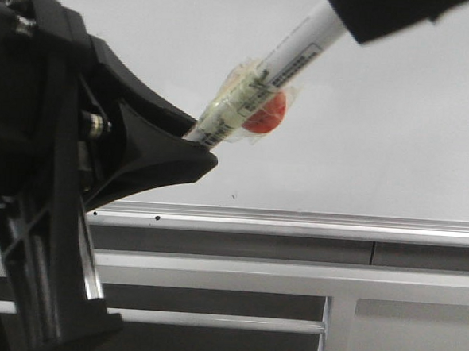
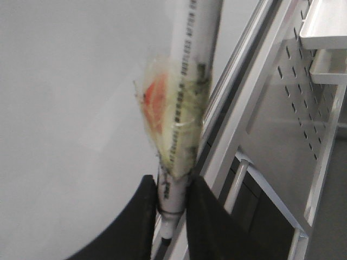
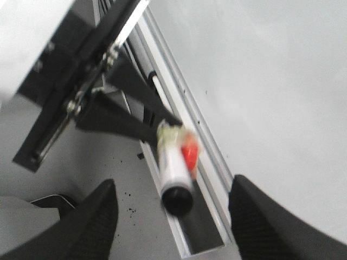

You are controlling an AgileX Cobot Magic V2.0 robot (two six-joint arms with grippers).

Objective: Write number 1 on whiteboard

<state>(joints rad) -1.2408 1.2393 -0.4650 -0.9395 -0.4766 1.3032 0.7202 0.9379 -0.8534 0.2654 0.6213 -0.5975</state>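
Left black gripper point(image 2: 172, 203) clamps white cylindrical marker w/ clear tape and red patch point(image 1: 259, 97), tilted over glossy white whiteboard w/ silver alu edge strip point(image 1: 380, 137). Right gripper point(image 3: 171, 214) gapes wide w/ nothing in it, marker's black end between its fingers but untouched.

Marker point(image 3: 174, 173) between spread gripper point(image 3: 172, 214) fingers, whiteboard point(image 3: 260, 81) beside

Rail: white metal rail point(image 1: 228, 272) below, crossed by a thin bar point(image 1: 210, 320).
Side panel: perforated white pegboard point(image 2: 303, 103) with a shelf point(image 2: 325, 27).

I note even, diffuse lighting; the whiteboard point(image 1: 396, 138) reads flat grey, and the marker point(image 3: 174, 173) is motion-blurred in both wrist views
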